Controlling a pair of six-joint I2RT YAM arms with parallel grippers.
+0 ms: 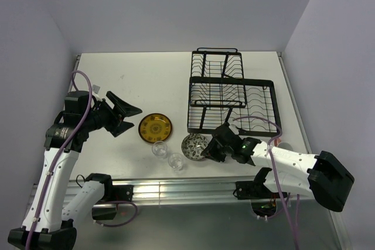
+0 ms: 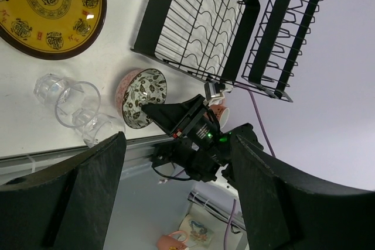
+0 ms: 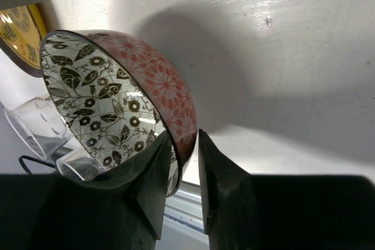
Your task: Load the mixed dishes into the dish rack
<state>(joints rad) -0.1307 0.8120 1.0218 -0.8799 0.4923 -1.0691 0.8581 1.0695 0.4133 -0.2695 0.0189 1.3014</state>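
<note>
The small patterned bowl [image 1: 193, 146] sits tilted near the table's front edge, its dark-and-white inside and pink outside showing in the right wrist view [image 3: 111, 86]. My right gripper [image 3: 184, 139] is closing on its rim, one finger inside and one outside; from above the gripper [image 1: 208, 149] is at the bowl's right side. The yellow plate [image 1: 155, 127] lies flat to the left. Two clear glasses [image 1: 159, 149] [image 1: 175, 161] stand before it. The black wire dish rack [image 1: 231, 95] stands behind. My left gripper [image 1: 136, 118] is open and empty, held above the table left of the plate.
The left wrist view shows the plate [image 2: 50, 10], glasses [image 2: 67, 98], bowl [image 2: 143, 98] and rack [image 2: 199, 21] from the side. The metal front rail [image 1: 176, 188] runs just beyond the glasses. A pale cup [image 1: 285, 145] sits at the table's right edge.
</note>
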